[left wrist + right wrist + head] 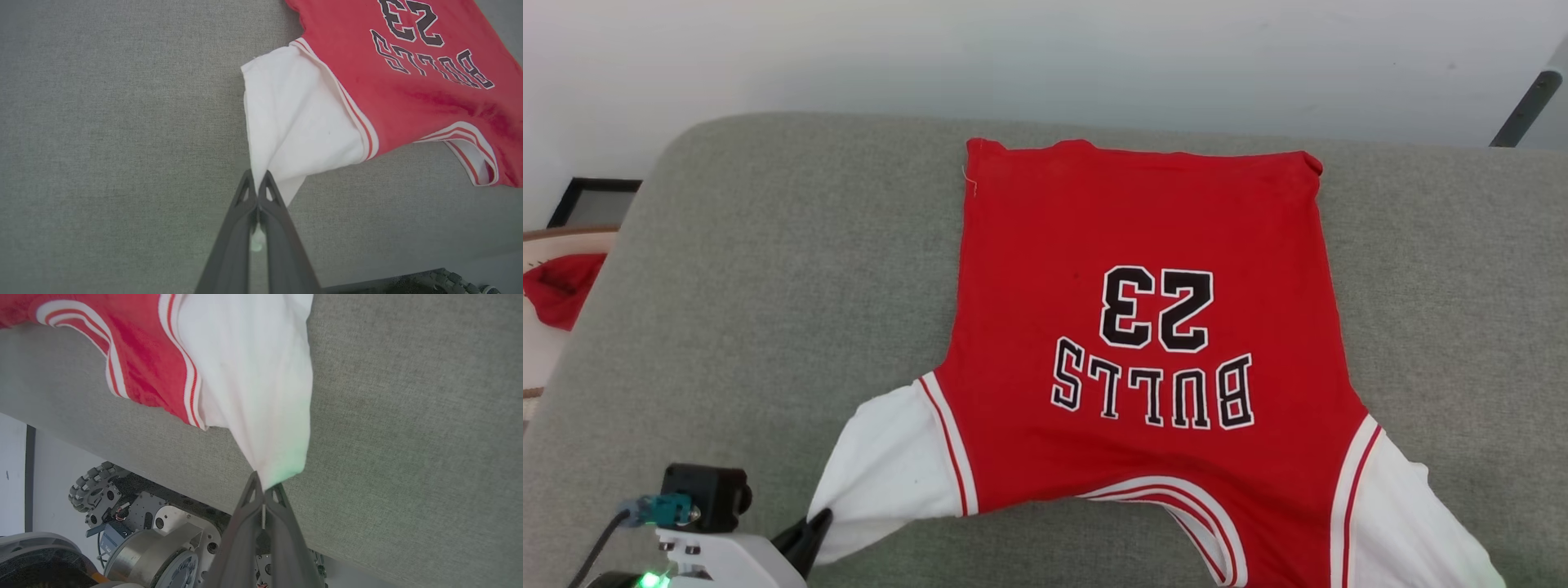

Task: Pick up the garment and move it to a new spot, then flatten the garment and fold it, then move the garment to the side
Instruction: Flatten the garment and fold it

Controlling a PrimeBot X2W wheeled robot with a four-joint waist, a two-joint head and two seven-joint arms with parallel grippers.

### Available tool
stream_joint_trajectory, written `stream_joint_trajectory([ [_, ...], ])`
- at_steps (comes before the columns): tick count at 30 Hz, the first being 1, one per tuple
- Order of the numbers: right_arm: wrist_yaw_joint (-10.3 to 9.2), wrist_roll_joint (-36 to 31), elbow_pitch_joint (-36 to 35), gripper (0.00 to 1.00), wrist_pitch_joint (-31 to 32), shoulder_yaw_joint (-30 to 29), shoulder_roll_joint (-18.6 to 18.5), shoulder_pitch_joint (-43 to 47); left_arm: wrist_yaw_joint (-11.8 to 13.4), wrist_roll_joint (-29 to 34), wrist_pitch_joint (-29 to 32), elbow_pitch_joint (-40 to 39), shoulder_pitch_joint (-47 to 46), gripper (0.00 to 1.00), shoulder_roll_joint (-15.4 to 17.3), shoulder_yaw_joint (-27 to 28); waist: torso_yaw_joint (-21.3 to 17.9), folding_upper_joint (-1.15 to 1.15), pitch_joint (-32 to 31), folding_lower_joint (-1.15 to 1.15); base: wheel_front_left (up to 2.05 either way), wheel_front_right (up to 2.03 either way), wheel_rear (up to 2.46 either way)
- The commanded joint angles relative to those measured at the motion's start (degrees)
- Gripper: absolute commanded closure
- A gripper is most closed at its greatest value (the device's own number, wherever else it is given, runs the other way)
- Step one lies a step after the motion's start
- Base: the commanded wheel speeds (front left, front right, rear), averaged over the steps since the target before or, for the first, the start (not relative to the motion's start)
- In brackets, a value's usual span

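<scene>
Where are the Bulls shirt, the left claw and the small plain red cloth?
Bulls shirt [1143, 204], head view, plain red body.
left claw [257, 176], left wrist view, between fingertips shut on the white sleeve.
small red cloth [560, 290], head view, its middle.

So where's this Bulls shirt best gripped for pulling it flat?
The outer tips of the white sleeves, from the near edge: the garment lies collar toward the robot with sleeves splayed sideways. The left gripper and right gripper are shut on those tips.
</scene>
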Motion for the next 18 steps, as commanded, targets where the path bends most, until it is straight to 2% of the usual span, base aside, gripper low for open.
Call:
stream_joint_trajectory([
  [1, -0.06, -0.09, -0.41, 1.00, 1.00, -0.83, 0.31, 0.93, 0.67, -0.35, 0.11, -0.56, 0.73, 1.00, 0.44, 0.13, 0.05, 0.00, 0.26, 0.00, 0.00, 0.00, 0.00],
  [5, -0.06, -0.61, -1.87, 1.00, 1.81, -1.52, 0.87, 0.29, 1.09, -0.32, 0.27, -1.51, 0.87, 1.00, 0.56, 0.05, 0.21, 0.00, 0.65, 0.00, 0.00, 0.00, 0.00],
  [6, -0.06, -0.96, -2.31, 0.96, 1.47, -1.64, 0.98, -0.22, 1.02, -0.20, 0.28, -1.69, 0.78, 1.00, 0.41, -0.01, 0.26, 0.00, 0.70, 0.00, 0.00, 0.00, 0.00],
  [7, -0.06, -1.21, -2.75, 0.60, 1.13, -1.68, 0.90, -0.62, 0.89, -0.04, 0.28, -1.77, 0.64, 1.00, 0.28, -0.08, 0.34, 0.00, 0.76, 0.00, 0.00, 0.00, 0.00],
  [8, -0.06, -1.41, -3.05, 0.29, 1.10, -1.53, 0.77, -0.79, 0.81, 0.05, 0.31, -1.78, 0.52, 1.00, 0.18, -0.15, 0.38, 0.00, 0.82, 0.00, 0.00, 0.00, 0.00],
  [9, -0.06, -1.47, -3.39, 0.07, 1.23, -1.38, 0.68, -0.98, 0.67, 0.22, 0.38, -1.83, 0.35, 1.00, 0.04, -0.24, 0.45, 0.00, 0.89, 0.00, 0.00, 0.00, 0.00],
  [10, -0.06, -1.59, -3.87, 0.00, 1.30, -1.36, 0.49, -1.46, 0.53, 0.39, 0.32, -1.88, 0.17, 1.00, -0.12, -0.26, 0.54, 0.00, 0.99, 0.00, 0.00, 0.00, 0.00],
  [18, -0.06, -3.40, -7.55, 0.00, -0.16, -1.43, -2.24, -9.77, -0.70, 1.78, -1.01, -1.16, -0.99, 1.00, -1.70, -0.51, 1.55, 0.00, 2.69, 0.00, 0.00, 0.00, 0.00],
])
